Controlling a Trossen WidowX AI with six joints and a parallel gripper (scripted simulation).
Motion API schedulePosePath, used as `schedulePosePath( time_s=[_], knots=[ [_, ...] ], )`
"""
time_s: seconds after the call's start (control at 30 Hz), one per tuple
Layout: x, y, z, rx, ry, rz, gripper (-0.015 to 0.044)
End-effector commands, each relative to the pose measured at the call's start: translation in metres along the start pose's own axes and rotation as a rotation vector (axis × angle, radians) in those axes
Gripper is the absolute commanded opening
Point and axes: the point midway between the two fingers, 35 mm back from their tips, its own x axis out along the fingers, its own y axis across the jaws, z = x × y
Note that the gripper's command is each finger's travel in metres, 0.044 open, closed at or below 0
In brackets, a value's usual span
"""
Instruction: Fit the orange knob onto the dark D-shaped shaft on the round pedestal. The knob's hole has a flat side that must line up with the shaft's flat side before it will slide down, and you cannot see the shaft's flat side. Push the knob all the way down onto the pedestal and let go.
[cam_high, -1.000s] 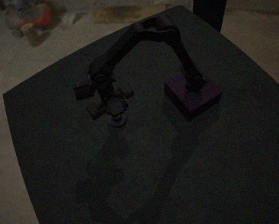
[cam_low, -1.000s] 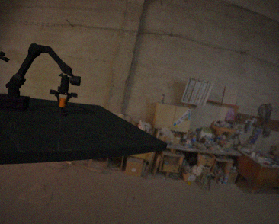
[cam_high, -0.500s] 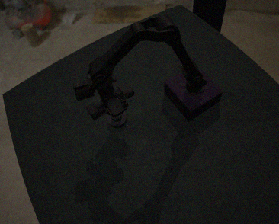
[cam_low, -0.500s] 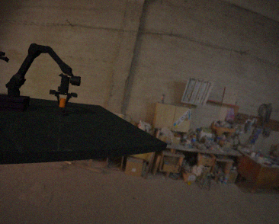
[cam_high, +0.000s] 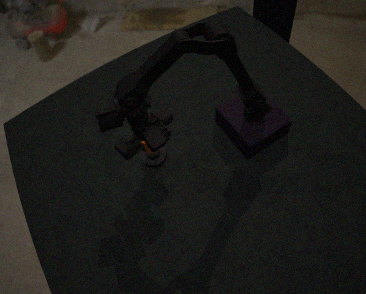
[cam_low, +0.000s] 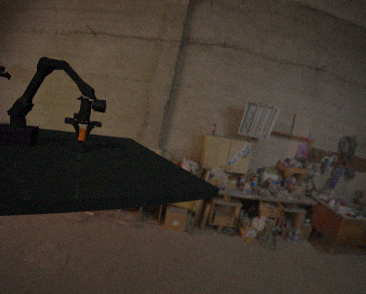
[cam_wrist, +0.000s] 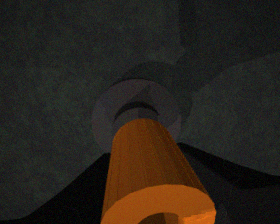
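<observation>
Orange knob (cam_high: 146, 147) (cam_low: 82, 133) (cam_wrist: 150, 160), clamped in the jaws of the gripper (cam_high: 145, 144) (cam_low: 82, 131), at the round pedestal (cam_high: 161, 159) (cam_wrist: 102, 117). Its near end is cropped in the wrist view; darkness obscures the fingertips; seating depth is indeterminable.

Dark table (cam_high: 300, 215) (cam_low: 110, 172) (cam_wrist: 45, 65) beneath a purple block (cam_high: 252, 129) (cam_low: 27, 135) and, seemingly, the round pedestal (cam_high: 159, 160) (cam_wrist: 104, 112).

Very dim — grainy — with faint shadows.
</observation>
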Motion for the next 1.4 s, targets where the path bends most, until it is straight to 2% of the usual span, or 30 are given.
schedulePosePath(
  time_s=[0.0,0.9,1.13,1.37],
  knots=[
    [0.0012,-0.0007,-0.0011,-0.023,0.006,-0.002,0.0000],
    [-0.0022,0.0022,0.0007,-0.023,0.006,-0.002,0.0000],
    [-0.0018,0.0006,-0.0003,-0.222,0.006,-0.001,0.0000],
    [-0.0019,-0.0028,-0.0023,-0.232,0.006,-0.002,0.0000]
  ],
)
